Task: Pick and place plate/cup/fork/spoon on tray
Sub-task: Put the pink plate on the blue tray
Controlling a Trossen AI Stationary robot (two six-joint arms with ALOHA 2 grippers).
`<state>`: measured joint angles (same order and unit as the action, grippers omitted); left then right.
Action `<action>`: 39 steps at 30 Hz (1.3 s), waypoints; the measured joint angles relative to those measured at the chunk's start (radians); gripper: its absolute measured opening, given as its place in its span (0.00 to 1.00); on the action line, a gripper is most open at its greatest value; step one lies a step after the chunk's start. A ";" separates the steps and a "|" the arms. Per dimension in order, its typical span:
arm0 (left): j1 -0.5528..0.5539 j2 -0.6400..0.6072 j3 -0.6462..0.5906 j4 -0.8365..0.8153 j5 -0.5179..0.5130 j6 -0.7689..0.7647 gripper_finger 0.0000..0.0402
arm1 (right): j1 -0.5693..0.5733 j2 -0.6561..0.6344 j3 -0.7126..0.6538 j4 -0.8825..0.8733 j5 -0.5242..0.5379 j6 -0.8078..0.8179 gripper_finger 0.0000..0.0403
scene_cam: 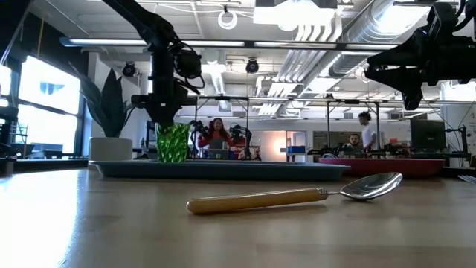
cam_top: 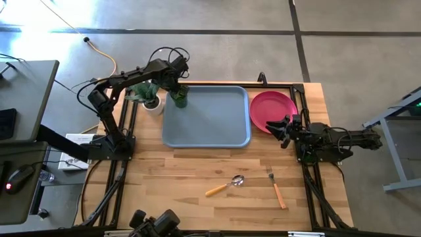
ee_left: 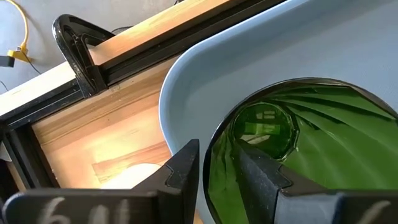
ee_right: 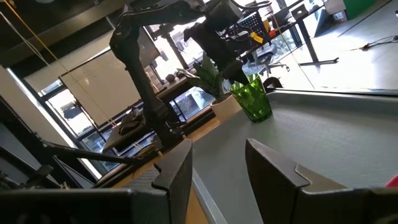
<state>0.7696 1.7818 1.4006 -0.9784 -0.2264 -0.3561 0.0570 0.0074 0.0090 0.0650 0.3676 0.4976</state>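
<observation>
The dark green cup (cam_top: 179,97) (scene_cam: 172,143) stands upright on its base in the far left corner of the light blue-grey tray (cam_top: 210,125). My left gripper (ee_left: 217,152) points down over it, open, with one finger inside the cup (ee_left: 311,143) and one outside its rim. The pink-red plate (cam_top: 270,108) lies on the table against the tray's right side. The spoon (cam_top: 227,186) (scene_cam: 297,197) and the fork (cam_top: 276,187) lie on the wood near the front. My right gripper (ee_right: 217,174) (cam_top: 283,126) waits open and level at the plate's near right edge.
A leafy plant in a white pot (cam_top: 150,99) stands just left of the tray's far left corner, close to my left arm. A black frame rail (ee_left: 81,50) runs along the table's far edge. Bare wood lies between the tray and the cutlery.
</observation>
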 joint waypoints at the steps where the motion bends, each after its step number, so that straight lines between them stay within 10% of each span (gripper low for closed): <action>1: 0.000 -0.001 0.000 0.001 0.000 0.000 0.22 | 0.000 0.000 0.000 0.000 0.000 0.000 0.35; 26: -0.010 -0.005 0.325 -0.004 0.131 0.146 0.22 | 0.000 0.000 0.000 0.028 0.000 0.000 0.35; 39: -0.187 -0.103 0.424 -0.002 0.201 0.348 0.22 | 0.000 0.000 0.003 0.254 0.109 -0.007 0.35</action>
<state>0.5830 1.6793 1.8244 -0.9809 -0.0258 -0.0083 0.0570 0.0071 0.0124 0.3187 0.4766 0.4909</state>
